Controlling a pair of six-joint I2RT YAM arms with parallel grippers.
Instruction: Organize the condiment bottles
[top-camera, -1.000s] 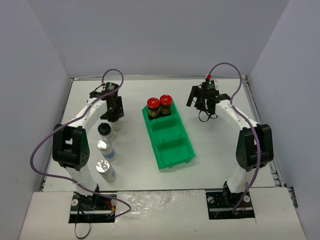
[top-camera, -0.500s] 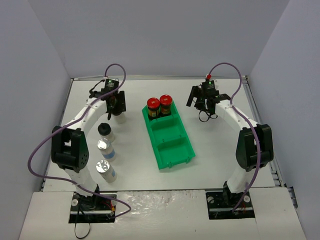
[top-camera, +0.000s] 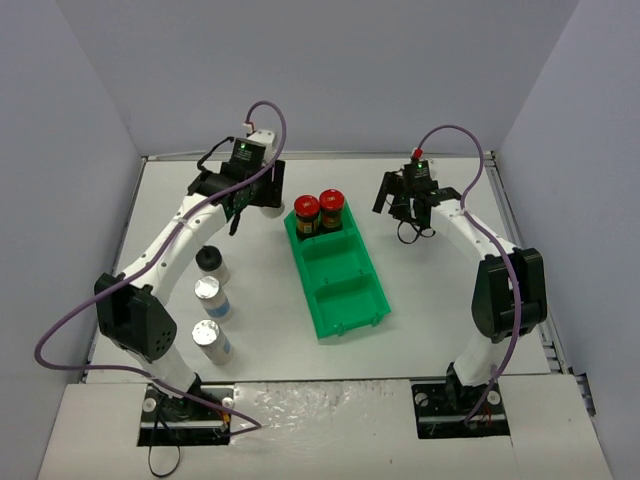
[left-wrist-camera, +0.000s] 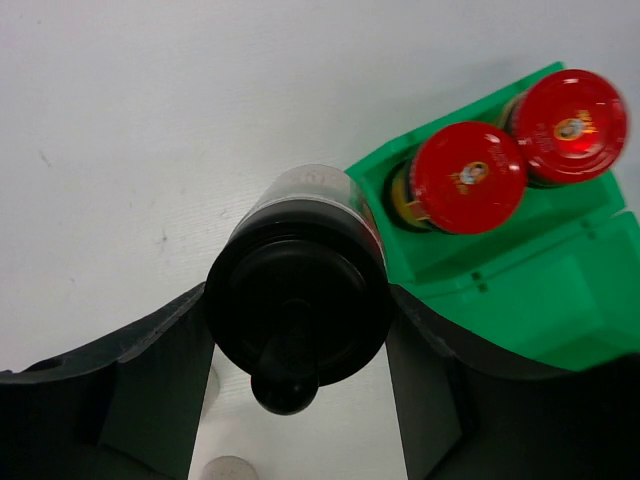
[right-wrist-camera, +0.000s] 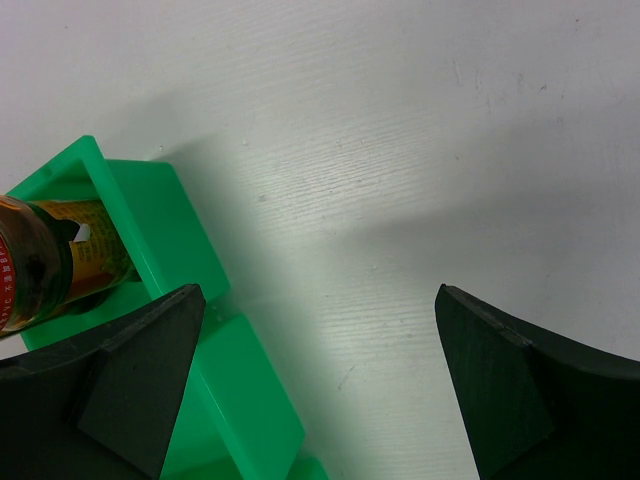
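Now the left gripper (top-camera: 258, 192) is clamping a black-capped bottle (left-wrist-camera: 297, 300) just beside the bin (top-camera: 340, 265), probably heading for its middle compartment; the right gripper (top-camera: 405, 215) is hanging open.

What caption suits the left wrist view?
Left hand grips a black-capped bottle near the green bin holding two red-capped jars.

Bin (top-camera: 338, 258): middle of table (top-camera: 440, 300). Two jars (top-camera: 307, 213) (top-camera: 332, 208): side by side in its far compartment. Three bottles (top-camera: 210, 262) (top-camera: 211, 297) (top-camera: 211, 340): in a row left of bin. Fourth bottle (left-wrist-camera: 297, 300): just left of the jars, seemingly off the table.
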